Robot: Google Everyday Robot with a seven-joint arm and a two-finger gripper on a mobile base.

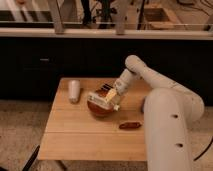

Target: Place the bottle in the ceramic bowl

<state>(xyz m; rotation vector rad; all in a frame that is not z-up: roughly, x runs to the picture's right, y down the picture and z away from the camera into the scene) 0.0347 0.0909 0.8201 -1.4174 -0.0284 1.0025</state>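
Observation:
A brown ceramic bowl (99,108) stands on the wooden table (80,135), right of its middle. A clear bottle with a pale label (103,99) lies on its side across the top of the bowl. My gripper (113,95) reaches down from the white arm (142,72) on the right. It is open at the bottle's right part, just above the bowl's rim. Whether the bottle rests on the bowl cannot be told.
A white cup-like object (74,91) stands at the table's back left. A small brown object (130,125) lies on the table to the right of the bowl. My white body (167,132) is at the table's right edge. A dark counter (50,55) runs behind.

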